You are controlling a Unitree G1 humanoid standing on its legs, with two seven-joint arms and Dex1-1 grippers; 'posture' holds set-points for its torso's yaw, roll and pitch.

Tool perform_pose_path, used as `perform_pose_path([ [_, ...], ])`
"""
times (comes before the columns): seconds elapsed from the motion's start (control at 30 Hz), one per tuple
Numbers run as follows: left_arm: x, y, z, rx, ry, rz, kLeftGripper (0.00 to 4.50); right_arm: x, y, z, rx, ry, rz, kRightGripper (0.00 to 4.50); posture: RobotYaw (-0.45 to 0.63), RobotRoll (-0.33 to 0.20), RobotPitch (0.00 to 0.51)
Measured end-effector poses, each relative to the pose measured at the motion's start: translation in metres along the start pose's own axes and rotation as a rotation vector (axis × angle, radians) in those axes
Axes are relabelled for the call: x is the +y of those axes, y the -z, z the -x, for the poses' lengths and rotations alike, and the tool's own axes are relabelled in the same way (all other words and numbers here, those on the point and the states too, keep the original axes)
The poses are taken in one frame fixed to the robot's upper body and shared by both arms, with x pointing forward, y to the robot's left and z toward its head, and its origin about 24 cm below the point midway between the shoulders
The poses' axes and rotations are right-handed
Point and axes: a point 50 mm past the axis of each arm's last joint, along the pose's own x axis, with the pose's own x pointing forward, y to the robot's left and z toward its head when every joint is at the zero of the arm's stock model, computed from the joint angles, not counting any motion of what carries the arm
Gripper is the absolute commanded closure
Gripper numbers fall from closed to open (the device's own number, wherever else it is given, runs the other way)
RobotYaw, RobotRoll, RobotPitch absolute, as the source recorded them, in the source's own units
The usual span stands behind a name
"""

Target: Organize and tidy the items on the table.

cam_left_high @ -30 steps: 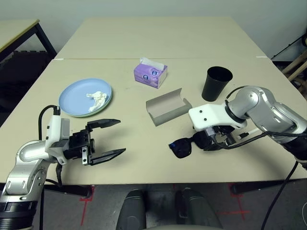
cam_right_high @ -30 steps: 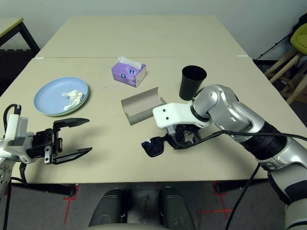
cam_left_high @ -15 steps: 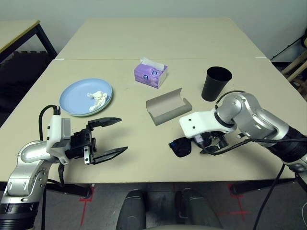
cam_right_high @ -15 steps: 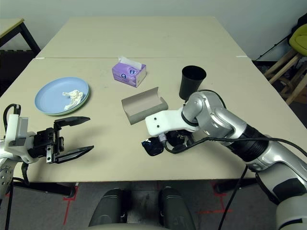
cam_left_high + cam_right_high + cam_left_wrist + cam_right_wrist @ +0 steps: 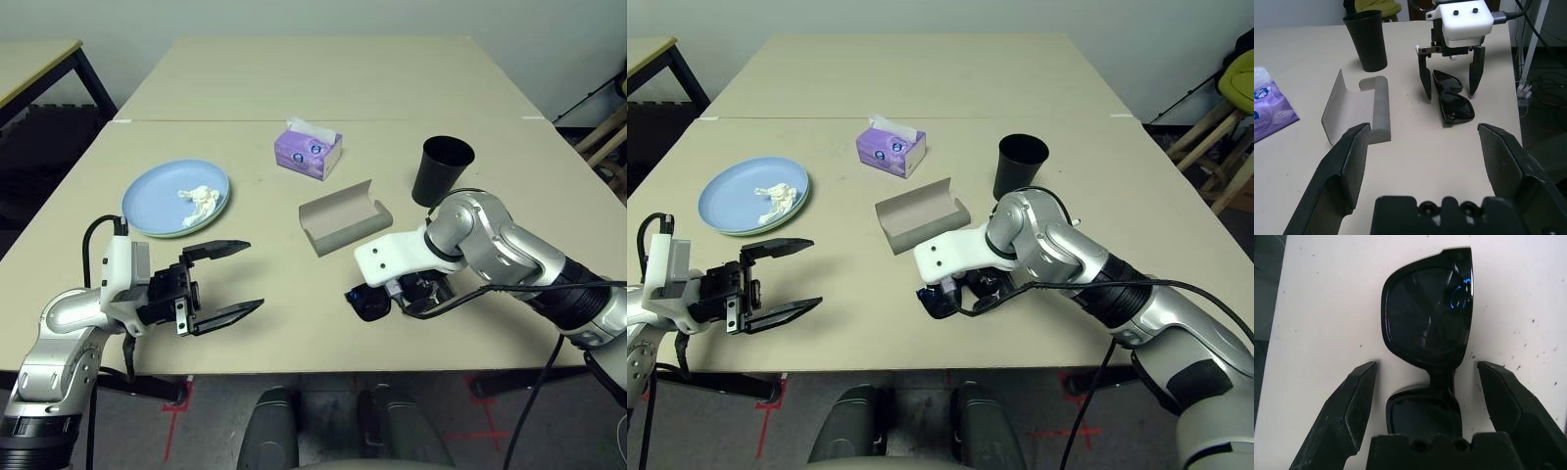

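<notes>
Black sunglasses point(image 5: 368, 303) lie folded near the table's point(image 5: 294, 328) front edge. My right gripper point(image 5: 1449, 81) stands open right over them, one finger on each side, with the frame point(image 5: 1427, 318) between the fingers and untouched. My left gripper point(image 5: 251, 275) hovers open and holds nothing at the front left. A blue plate point(image 5: 157, 206) at the left holds a crumpled white tissue point(image 5: 199, 200). The grey glasses case point(image 5: 343, 221) lies open at the middle. A black cup point(image 5: 442, 169) stands upright behind my right arm.
A purple tissue box point(image 5: 308, 150) sits behind the case. Another beige table point(image 5: 323, 73) adjoins at the back. Bare tabletop lies between my two grippers. Stools and cables are off the right side.
My right gripper has come down until its fingers stand on either side of the sunglasses. The left arm has barely moved.
</notes>
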Motion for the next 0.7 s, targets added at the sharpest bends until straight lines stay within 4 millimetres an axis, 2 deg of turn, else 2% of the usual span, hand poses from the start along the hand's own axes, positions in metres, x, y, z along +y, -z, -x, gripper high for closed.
perform_pose_path([
  [0.17,-0.002,0.002,-0.001,0.000,0.005,0.010,0.03,-0.003,0.000,0.001,0.016,0.008,0.008,0.00,0.13,0.000,0.085],
  [0.4,-0.003,0.001,-0.003,-0.004,0.005,0.006,0.03,-0.017,0.001,0.011,0.102,0.049,0.009,0.00,0.13,0.000,0.087],
  [0.7,-0.004,0.002,-0.004,0.002,0.000,0.006,0.03,-0.016,-0.003,0.010,0.119,-0.010,0.026,0.00,0.14,0.000,0.088],
])
